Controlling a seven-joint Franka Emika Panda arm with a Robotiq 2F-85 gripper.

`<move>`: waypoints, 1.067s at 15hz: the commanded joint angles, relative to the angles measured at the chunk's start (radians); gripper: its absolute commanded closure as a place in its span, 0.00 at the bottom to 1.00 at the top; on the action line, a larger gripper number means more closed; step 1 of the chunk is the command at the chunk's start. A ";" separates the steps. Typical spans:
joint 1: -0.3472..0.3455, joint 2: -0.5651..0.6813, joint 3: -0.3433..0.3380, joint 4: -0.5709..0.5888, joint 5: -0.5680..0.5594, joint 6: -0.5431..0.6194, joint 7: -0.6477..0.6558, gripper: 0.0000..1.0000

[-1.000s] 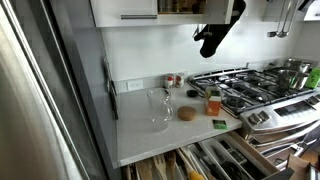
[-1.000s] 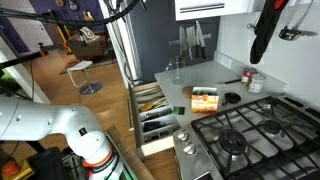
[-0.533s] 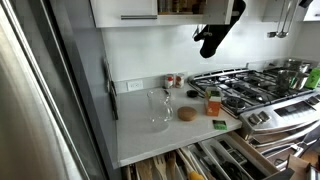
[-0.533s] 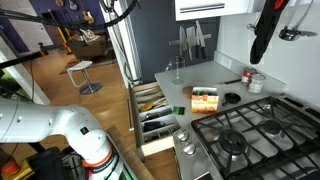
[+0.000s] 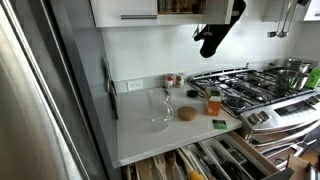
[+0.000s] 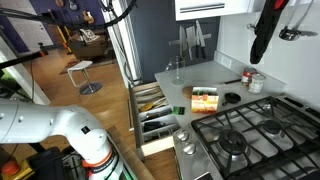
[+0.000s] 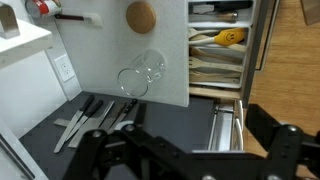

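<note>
Free counter (image 5: 140, 135) around glass (image 5: 159, 108), coaster (image 5: 187, 114)

A home kitchen: beneath the black pincer (image 5: 209, 42) a white stone worktop (image 5: 150, 140); beside that a stainless gas hob with black grates (image 5: 245, 85); lower down, an open wooden cutlery drawer (image 6: 150, 112); white wall cupboards (image 5: 125, 10) level with the pincer; a tall steel fridge (image 5: 40, 100) farther off

In an exterior view, the glass (image 5: 158, 108) stands mid-frame on the counter (image 5: 140, 142), a round disc (image 5: 187, 114) just right of it, the stove (image 5: 255, 85) farther right, open drawers (image 5: 215, 160) below
</note>
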 commanded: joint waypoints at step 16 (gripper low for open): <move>0.098 0.288 0.242 0.096 -0.241 0.384 0.485 0.00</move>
